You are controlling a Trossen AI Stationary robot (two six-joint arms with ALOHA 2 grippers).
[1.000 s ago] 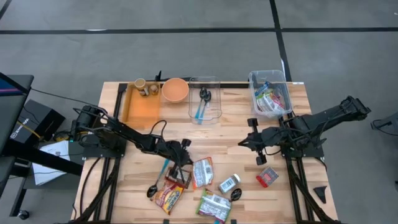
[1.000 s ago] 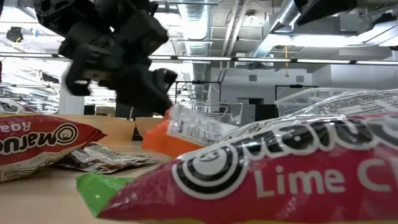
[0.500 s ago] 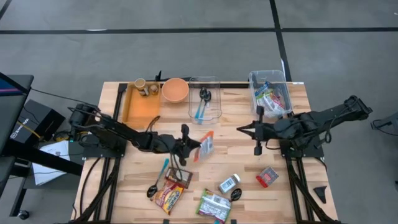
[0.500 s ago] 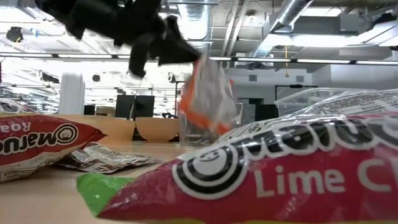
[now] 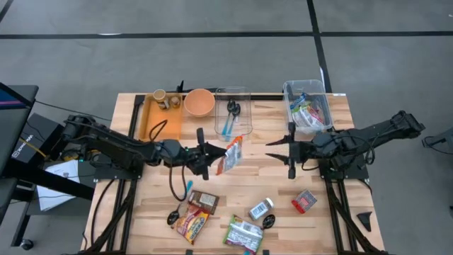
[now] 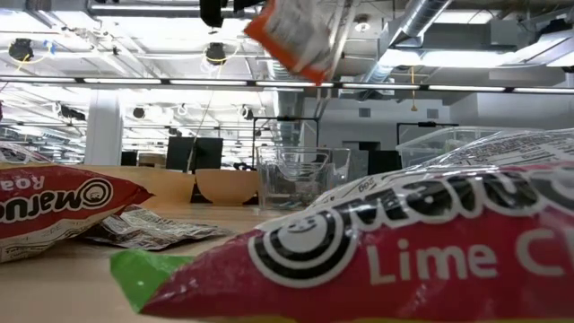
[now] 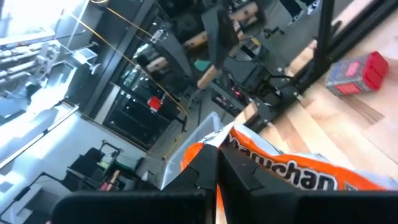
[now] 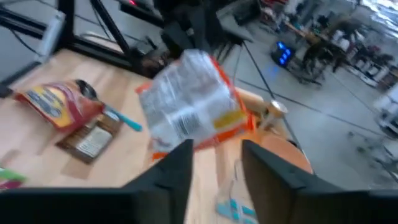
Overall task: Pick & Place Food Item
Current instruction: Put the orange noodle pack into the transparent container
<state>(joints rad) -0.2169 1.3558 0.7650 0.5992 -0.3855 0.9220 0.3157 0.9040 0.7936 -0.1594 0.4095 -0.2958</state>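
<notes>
The fingers of the left gripper (image 5: 212, 156) pinch one edge of the orange noodle packet (image 5: 231, 154) hanging above mid-table, a light, crinkly, probably slippery pouch best gripped at its seam, while the right gripper (image 5: 279, 151) waits nearby, part-open.

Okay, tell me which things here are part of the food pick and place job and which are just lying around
In the job:
left gripper, shut on orange ramen packet
right gripper, open, facing it
clear bin of packets

Lying about:
orange bowl
spoons
red box
</notes>
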